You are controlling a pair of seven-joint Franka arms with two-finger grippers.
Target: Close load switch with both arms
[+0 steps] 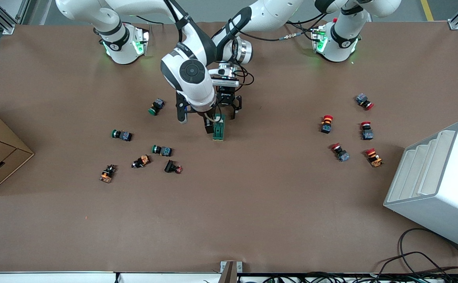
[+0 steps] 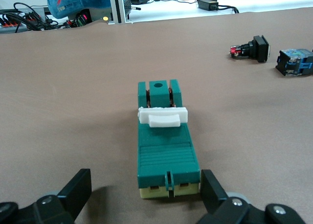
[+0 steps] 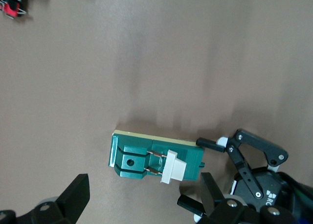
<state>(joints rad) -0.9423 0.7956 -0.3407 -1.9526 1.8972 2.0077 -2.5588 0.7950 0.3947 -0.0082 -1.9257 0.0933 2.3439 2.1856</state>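
Dark green plastic, the elongated load switch (image 2: 167,147) with its white lever (image 2: 163,117) lies mid-table. It is straddled, ungrasped, by the released left gripper (image 2: 146,194), with the open right gripper (image 3: 142,197) well above it. Closing is judged still undone.

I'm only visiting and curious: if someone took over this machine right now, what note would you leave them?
Left gripper: open, low at the table, fingers either side of one end of the dark green rectangular load switch, not gripping it.
Right gripper: open, over the switch.
Done: both arms are at the switch.
Left: probably steady the body and press the white plastic lever shut. I cannot tell whether it is already down.
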